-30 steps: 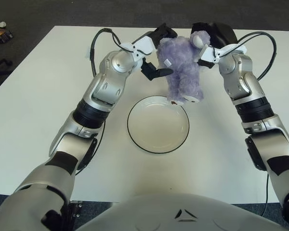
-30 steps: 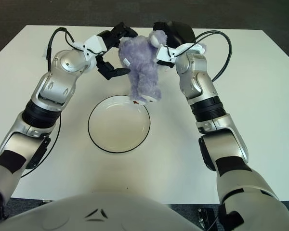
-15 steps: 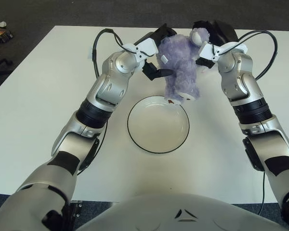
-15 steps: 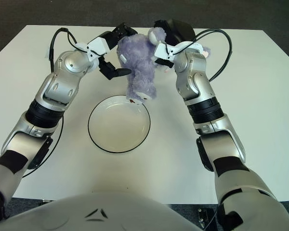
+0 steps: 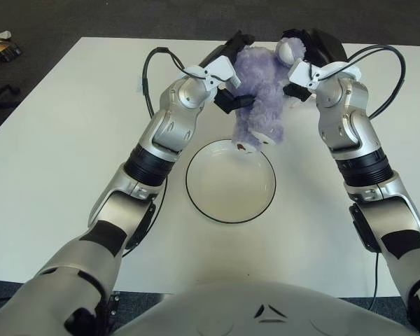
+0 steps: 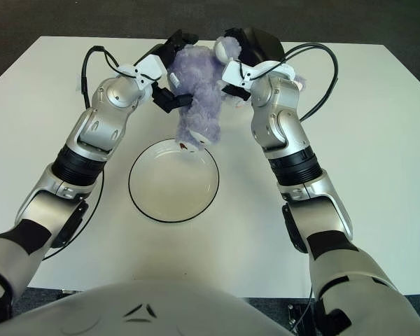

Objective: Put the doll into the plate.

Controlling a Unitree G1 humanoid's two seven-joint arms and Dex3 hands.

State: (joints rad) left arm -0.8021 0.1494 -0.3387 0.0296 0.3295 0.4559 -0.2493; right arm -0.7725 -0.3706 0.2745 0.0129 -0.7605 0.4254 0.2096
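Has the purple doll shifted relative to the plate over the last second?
Yes. The purple doll has moved leftward; its feet now hang over the plate's far rim.

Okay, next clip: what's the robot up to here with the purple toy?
The robot is holding a purple plush doll between both hands above the far edge of a white plate on the white table. The left hand presses on the doll's left side and the right hand grips it near the head. The doll hangs with its feet just over the plate's far rim, not yet set down inside it; the plate holds nothing.
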